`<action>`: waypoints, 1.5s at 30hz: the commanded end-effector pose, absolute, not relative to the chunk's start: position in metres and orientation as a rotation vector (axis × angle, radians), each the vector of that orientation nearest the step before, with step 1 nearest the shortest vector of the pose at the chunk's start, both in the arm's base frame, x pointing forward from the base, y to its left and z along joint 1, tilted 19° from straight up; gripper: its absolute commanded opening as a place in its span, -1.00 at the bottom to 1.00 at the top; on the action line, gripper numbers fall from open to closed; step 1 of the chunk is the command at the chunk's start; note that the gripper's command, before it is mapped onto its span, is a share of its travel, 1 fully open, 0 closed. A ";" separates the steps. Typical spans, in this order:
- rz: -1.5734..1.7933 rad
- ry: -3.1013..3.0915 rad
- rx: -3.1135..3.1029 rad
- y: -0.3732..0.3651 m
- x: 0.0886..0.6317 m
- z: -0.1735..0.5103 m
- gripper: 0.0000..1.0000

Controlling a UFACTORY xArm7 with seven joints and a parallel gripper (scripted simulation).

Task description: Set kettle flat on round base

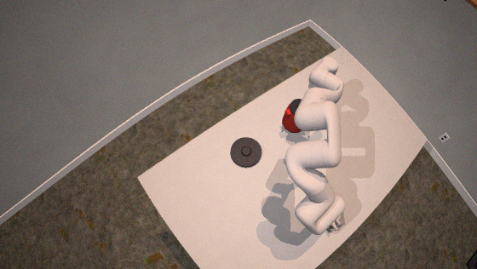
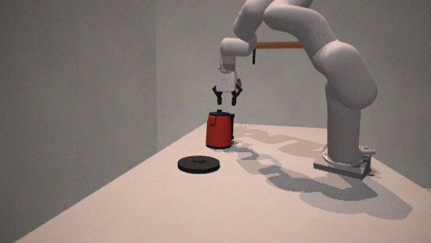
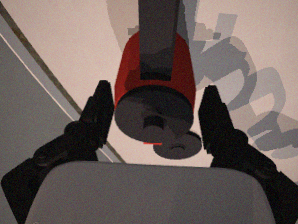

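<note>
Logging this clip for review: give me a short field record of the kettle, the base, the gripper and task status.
kettle: red, upright on the table, off the base
base: dark disk, flat, stud up, apart from the kettle
gripper: above the kettle, jaws open, holding nothing
handle: dark bar, not gripped
status: kettle not yet picked up

Open air separates the pincer (image 2: 227, 101) from kettle (image 2: 218, 131) below.
</note>
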State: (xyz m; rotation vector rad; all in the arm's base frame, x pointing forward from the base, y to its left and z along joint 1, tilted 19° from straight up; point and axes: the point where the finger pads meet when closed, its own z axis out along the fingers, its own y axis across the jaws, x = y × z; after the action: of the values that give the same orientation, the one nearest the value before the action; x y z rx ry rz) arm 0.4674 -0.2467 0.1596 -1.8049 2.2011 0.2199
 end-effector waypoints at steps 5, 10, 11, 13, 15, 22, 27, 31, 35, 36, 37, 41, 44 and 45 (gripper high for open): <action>0.211 2.201 -1.802 -0.242 0.471 0.140 0.63; 0.211 2.201 -1.802 -0.238 0.473 0.127 0.63; 0.211 2.201 -1.802 -0.238 0.473 0.125 0.63; 0.211 2.201 -1.802 -0.237 0.474 0.123 0.63; 0.211 2.201 -1.802 -0.236 0.474 0.121 0.63; 0.211 2.201 -1.802 -0.236 0.474 0.121 0.63; 0.211 2.201 -1.802 -0.236 0.474 0.121 0.63; 0.211 2.201 -1.802 -0.236 0.474 0.121 0.63; 0.211 2.201 -1.802 -0.236 0.474 0.121 0.63; 0.211 2.201 -1.802 -0.236 0.474 0.121 0.63; 0.211 2.201 -1.802 -0.236 0.474 0.121 0.63; 0.211 2.201 -1.802 -0.236 0.474 0.121 0.63; 0.211 2.201 -1.802 -0.236 0.474 0.121 0.63; 0.211 2.201 -1.802 -0.236 0.474 0.121 0.63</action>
State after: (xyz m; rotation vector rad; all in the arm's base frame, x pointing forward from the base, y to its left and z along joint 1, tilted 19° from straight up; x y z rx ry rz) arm 0.4735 -0.2345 0.1188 -1.8043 2.2004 0.2174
